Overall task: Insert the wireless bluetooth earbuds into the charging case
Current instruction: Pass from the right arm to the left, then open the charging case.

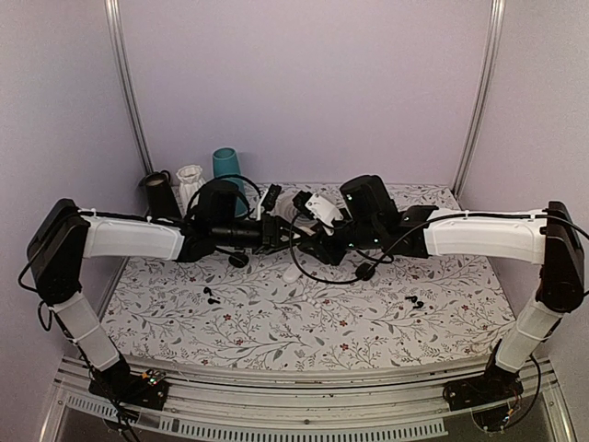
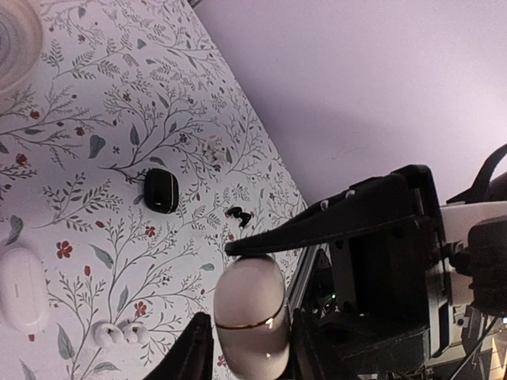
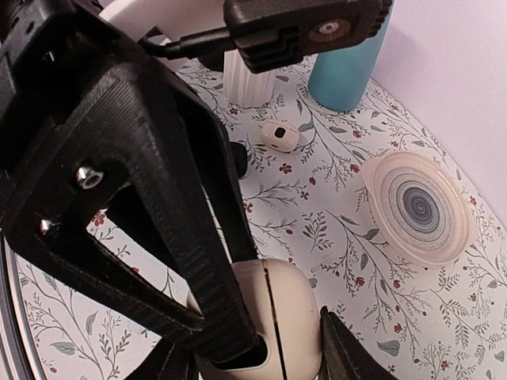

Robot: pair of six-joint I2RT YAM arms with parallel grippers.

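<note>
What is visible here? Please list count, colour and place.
charging case: one, white, closed, in the air between both grippers
wireless bluetooth earbuds: two, white, on the table near the oval object
oval object: one, white, on the table
round cases: two, black, on the table
black earbuds: two groups, left and right on the table
cup: one, teal, at the back
vase: one, white, beside the cup
dish: one, cream, on the table
left gripper, right gripper: black, each shut on the charging case
</note>
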